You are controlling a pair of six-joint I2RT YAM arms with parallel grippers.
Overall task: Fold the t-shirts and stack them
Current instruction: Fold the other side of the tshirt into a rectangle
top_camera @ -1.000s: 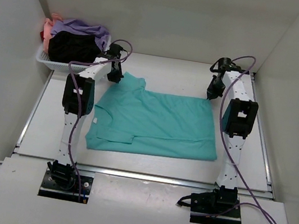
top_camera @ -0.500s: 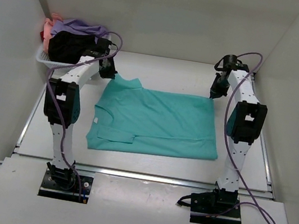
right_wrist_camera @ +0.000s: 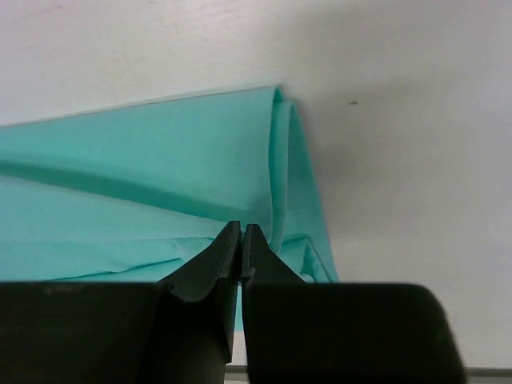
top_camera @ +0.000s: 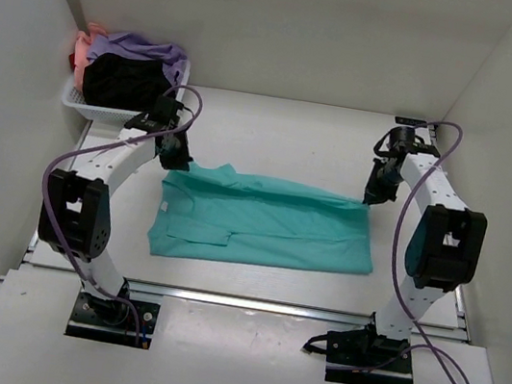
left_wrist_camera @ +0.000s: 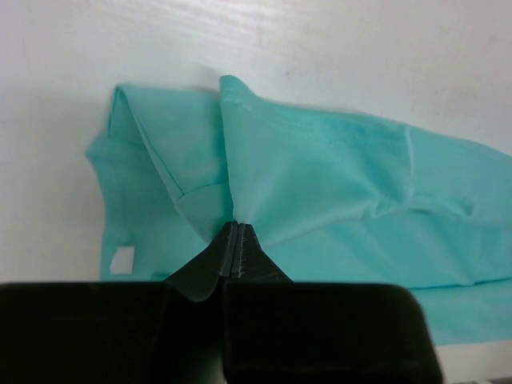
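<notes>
**Teal t-shirt (top_camera: 266, 218): one, mid-counter, first fold begun.**
Left gripper (top_camera: 177, 155) is pinched shut on the far shoulder and right gripper (top_camera: 370, 196) is pinched shut on the far hem corner, with that edge raised. Judged: fold not yet laid, no stack made. Awaiting folding: black shirt (top_camera: 122, 81), lavender shirt (top_camera: 147, 46) and pink shirt (top_camera: 86, 46), one each, plus a red scrap (top_camera: 74, 61), heaped in one white basket (top_camera: 94, 110), far left corner.

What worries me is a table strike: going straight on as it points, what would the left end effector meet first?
The teal t-shirt that the left end effector pinches; probably the table behind it, though depth is unclear.
</notes>
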